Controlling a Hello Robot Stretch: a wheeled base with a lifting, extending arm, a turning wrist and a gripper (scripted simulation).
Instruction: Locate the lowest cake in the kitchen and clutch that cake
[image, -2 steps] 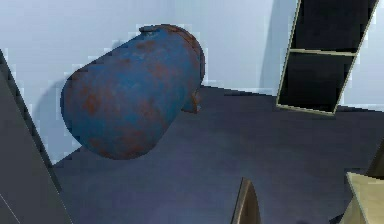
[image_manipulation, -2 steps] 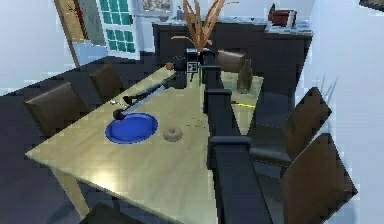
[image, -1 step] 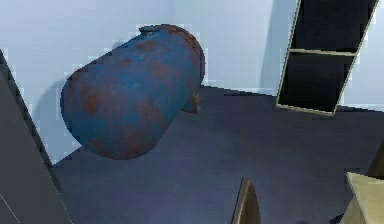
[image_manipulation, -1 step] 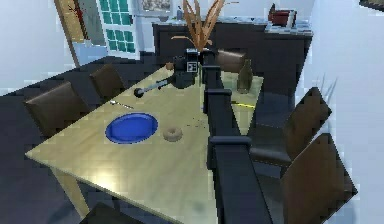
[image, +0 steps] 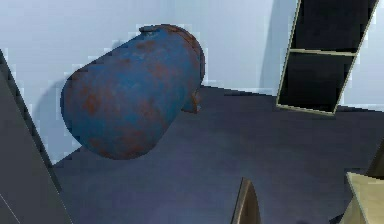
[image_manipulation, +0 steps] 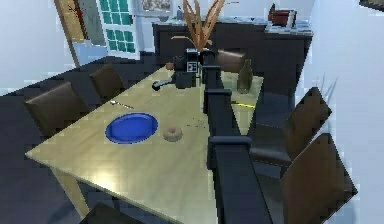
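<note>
Gripper (image_manipulation: 170, 80) over table's (image_manipulation: 80, 150) far end, load impossible to tell; extending risks striking plant (image_manipulation: 200, 25) beyond.

arm (image_manipulation: 222, 130) extended far, gripper (image_manipulation: 164, 85) at tip

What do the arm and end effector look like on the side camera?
The arm is a dark square bar. At its tip sit two small white squares with black marks, beside the end effector, dark-bodied with two thin fingers.
</note>
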